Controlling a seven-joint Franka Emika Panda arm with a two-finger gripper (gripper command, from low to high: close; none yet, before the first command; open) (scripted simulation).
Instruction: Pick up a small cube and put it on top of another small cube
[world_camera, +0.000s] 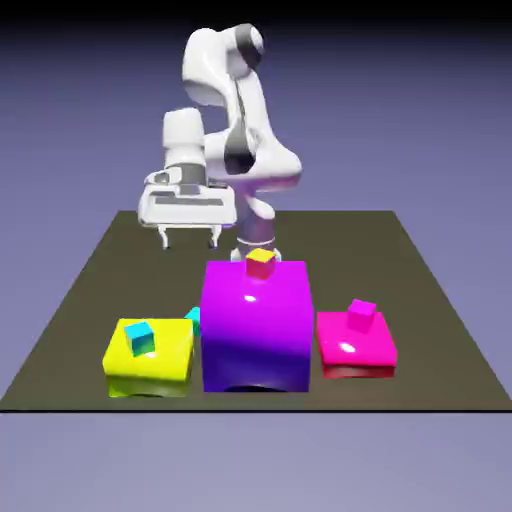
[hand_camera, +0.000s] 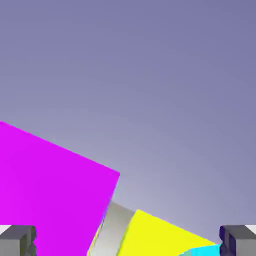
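One small cyan cube (world_camera: 141, 338) sits on top of the low yellow block (world_camera: 150, 360). A second small cyan cube (world_camera: 193, 317) peeks out between the yellow block and the big purple block (world_camera: 257, 325), mostly hidden. My gripper (world_camera: 190, 240) hangs open and empty above the table, behind both cubes and well apart from them. In the hand view the gripper (hand_camera: 128, 242) shows open, its fingertips (hand_camera: 17, 240) wide apart; the purple block (hand_camera: 50, 190), the yellow block (hand_camera: 155, 232) and a cyan sliver (hand_camera: 202, 251) lie ahead.
A tiny yellow cube (world_camera: 261, 262) rests on the purple block. A tiny magenta cube (world_camera: 361, 315) rests on the low pink block (world_camera: 356, 348) at the exterior view's right. The three blocks stand in a row near the dark table's (world_camera: 420, 270) front edge.
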